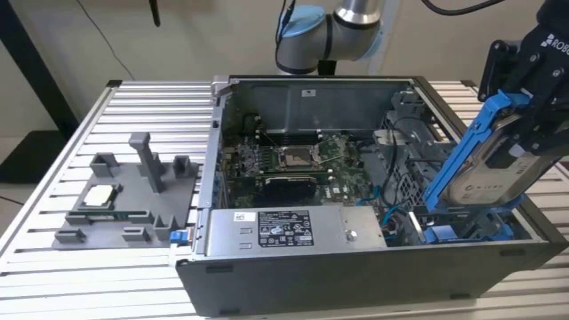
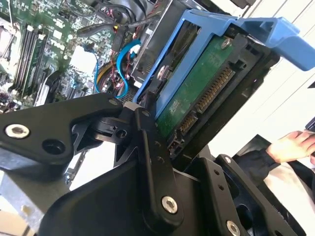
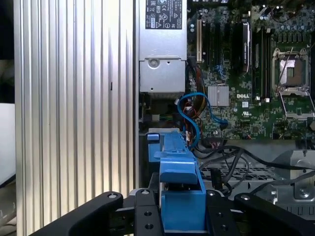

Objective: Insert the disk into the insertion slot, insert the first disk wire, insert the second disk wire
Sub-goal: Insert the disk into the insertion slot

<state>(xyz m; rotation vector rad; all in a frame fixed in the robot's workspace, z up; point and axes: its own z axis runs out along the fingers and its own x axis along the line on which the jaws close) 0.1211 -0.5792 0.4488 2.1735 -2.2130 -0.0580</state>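
The tool [image 1: 523,135] is clamped on the disk [image 1: 487,175], holding it upright, with its lower end at the slot [image 1: 464,233] on the exterior view's right of the case [image 1: 356,283].

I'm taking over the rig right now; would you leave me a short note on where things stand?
Hand: shut on the disk, holding it upright.
Disk: lower end at the mouth of the slot, at the end of the case on the exterior view's right; not seated.
Done: the disk is in the hand, at the slot.
Left: seating the disk, and both wires. The disk's connector is bare; blue cables lie loose in the case.
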